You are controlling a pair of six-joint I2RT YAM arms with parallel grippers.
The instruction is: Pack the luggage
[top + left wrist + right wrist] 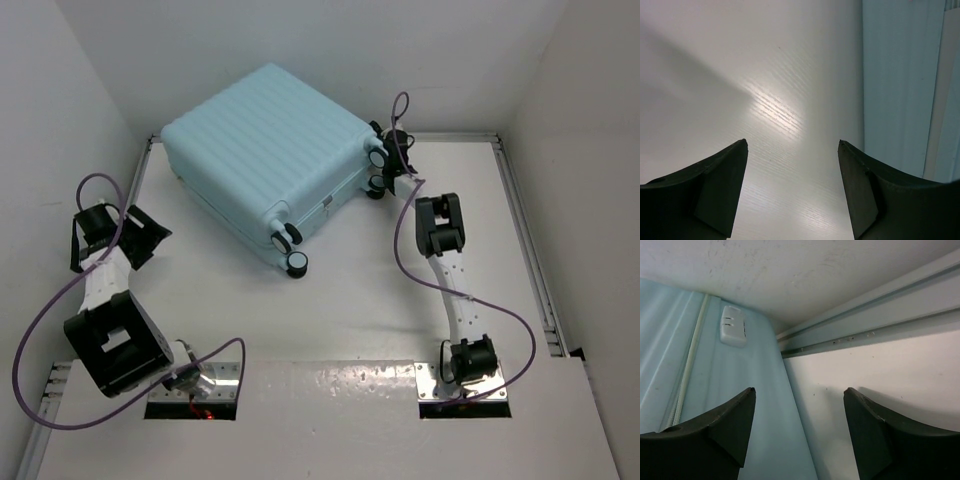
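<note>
The luggage (265, 150) lies closed and flat at the far left-centre of the table (350, 320). It has a pale light-blue, ribbed hard shell, with small black-and-white wheels (296, 262) along its right-hand end. The right hand (799, 390) hangs just beside that end, spread wide and holding nothing. The left hand (792, 142), also spread and empty, faces a white surface. The pale blue strip at its right may be the luggage.
</note>
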